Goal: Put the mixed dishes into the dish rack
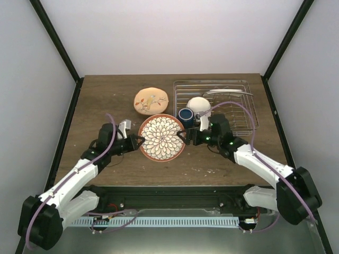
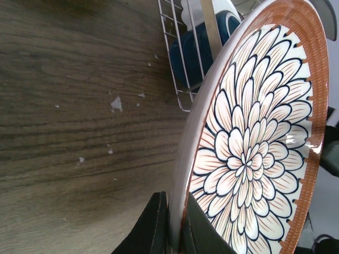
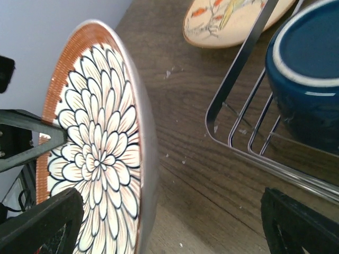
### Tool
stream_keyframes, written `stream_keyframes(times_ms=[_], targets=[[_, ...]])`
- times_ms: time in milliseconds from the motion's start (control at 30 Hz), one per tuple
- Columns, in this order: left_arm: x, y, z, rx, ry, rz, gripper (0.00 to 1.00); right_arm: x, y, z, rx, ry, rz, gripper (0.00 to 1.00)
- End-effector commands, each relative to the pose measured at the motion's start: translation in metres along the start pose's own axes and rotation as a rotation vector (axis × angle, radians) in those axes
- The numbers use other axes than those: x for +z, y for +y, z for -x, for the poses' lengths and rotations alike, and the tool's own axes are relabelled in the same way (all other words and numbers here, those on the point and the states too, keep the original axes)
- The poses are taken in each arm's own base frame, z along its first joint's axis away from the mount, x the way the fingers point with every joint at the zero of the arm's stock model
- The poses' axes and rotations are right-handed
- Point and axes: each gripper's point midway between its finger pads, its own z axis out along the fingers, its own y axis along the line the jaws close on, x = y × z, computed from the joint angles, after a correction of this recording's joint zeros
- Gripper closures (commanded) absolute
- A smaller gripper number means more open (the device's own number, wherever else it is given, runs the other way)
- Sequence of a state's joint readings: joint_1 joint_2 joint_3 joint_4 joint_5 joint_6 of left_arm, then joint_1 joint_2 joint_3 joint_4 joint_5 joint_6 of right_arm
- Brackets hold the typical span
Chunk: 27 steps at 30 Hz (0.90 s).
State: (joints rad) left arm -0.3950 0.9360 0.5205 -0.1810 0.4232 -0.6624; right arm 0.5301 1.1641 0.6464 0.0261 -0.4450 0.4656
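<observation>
The round orange-rimmed plate with a blue-and-white flower pattern (image 1: 162,138) is tilted up over the middle of the wooden counter (image 1: 106,100), just left of the silver wire dish rack (image 1: 241,116). The left gripper (image 1: 140,141) has its jaws clenched on the left rim, while the right gripper (image 1: 186,136) waits at the opposite rim with jaws released wide. I judge that the step in hand is moving this plate to the rack, so the next move calls for closing the right jaws on the rim and avoiding the dark blue mug (image 1: 185,115) in the rack's near corner.

Left of the silver rack (image 1: 233,100), the flower plate (image 1: 162,138) has an orange rim and white petals outlined in dark blue. In the rack are a dark blue mug (image 1: 185,115) and a white bowl (image 1: 199,105). The cream plate (image 1: 151,100) carries an orange-and-green drawing. The table (image 1: 106,100) is dark brown woodgrain, and my left end effector (image 2: 172,222) is black.
</observation>
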Motion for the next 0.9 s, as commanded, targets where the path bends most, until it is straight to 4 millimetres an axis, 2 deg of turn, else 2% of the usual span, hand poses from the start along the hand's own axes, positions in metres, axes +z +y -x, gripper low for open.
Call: stream_keyframes(times_ms=[0, 100, 233, 333, 633, 867], targets=[[-0.007, -0.047, 0.019, 0.035, -0.083, -0.187, 1.00, 0.011, 0.022, 0.018, -0.037, -0.034, 0.064, 0.08], [-0.007, -0.051, 0.016, 0.037, -0.079, -0.196, 1.00, 0.020, 0.026, 0.017, -0.049, -0.025, 0.075, 0.11], [-0.008, -0.053, 0.017, 0.039, -0.081, -0.199, 1.00, 0.026, 0.027, 0.010, -0.054, 0.007, 0.090, 0.31], [-0.007, -0.053, 0.017, 0.035, -0.083, -0.207, 1.00, 0.028, 0.031, 0.010, -0.059, 0.009, 0.109, 0.40], [-0.001, -0.050, 0.013, 0.009, -0.090, -0.227, 1.00, 0.037, 0.035, 0.001, -0.057, 0.042, 0.138, 0.54], [0.006, -0.049, 0.009, 0.006, -0.076, -0.225, 0.99, 0.041, 0.037, -0.001, -0.059, 0.050, 0.151, 0.74]])
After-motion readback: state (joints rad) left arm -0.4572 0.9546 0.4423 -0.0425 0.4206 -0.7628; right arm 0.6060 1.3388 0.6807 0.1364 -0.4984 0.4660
